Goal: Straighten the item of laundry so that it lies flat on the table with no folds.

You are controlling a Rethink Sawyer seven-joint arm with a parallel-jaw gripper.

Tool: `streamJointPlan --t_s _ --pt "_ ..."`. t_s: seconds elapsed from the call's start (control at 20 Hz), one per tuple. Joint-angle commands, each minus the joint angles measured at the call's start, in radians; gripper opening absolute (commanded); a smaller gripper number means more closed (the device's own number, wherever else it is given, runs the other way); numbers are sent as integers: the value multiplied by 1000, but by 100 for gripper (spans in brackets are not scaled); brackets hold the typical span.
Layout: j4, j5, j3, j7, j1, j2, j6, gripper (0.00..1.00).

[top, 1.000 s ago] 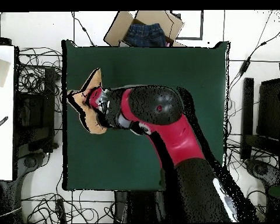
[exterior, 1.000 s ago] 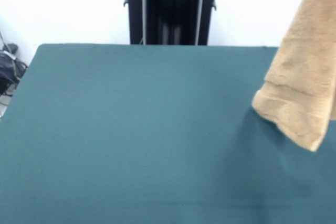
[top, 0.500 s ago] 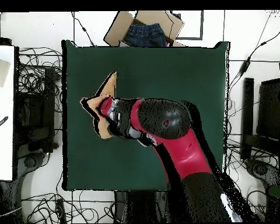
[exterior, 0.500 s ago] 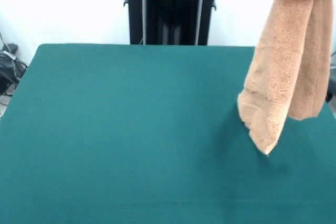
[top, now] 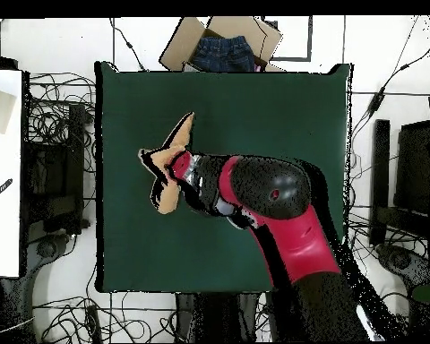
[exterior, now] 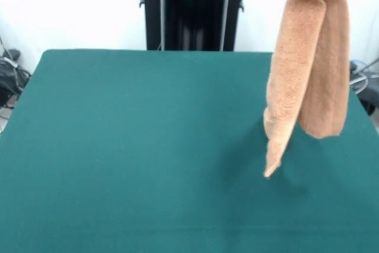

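front view: green table bare over its left and middle part. black pedestal upright behind the far edge, near the middle. toward the right edge the tan towel hangs in the air, draped over at its top into two long lobes, the left lobe longer, ending in a pointed corner just above the tabletop; cannot tell if that tip touches. the shorter right lobe ends well clear of the surface. the towel's top reaches the picture's upper edge and the gripper itself doesn't show here.

overhead view: white sheet lies off the table's left edge. towel shows over the left-centre part of the table, peeking out from under the arm's head. red and black arm reaches from the bottom edge toward it. gripper hidden under the wrist, so cannot tell how wide it stands, though the towel hangs from it. cardboard box with blue denim in it sits past the top edge.
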Motion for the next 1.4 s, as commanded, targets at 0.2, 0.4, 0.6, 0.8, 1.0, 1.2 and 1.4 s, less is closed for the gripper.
streamJointPlan --t_s 0.2,0.4,0.6,0.8,1.0,1.2,1.4 --pt "146 33 120 -345 -85 76 -97 0" --pt "201 102 175 -437 -128 97 -139 0" --pt "240 143 228 -495 -159 121 -174 0" --pt "281 189 254 -528 -162 111 -199 0" --pt "357 301 221 -618 -118 31 -168 0" --pt "380 308 171 -656 -96 8 -131 0" --pt "396 310 163 -715 -108 40 -91 0"
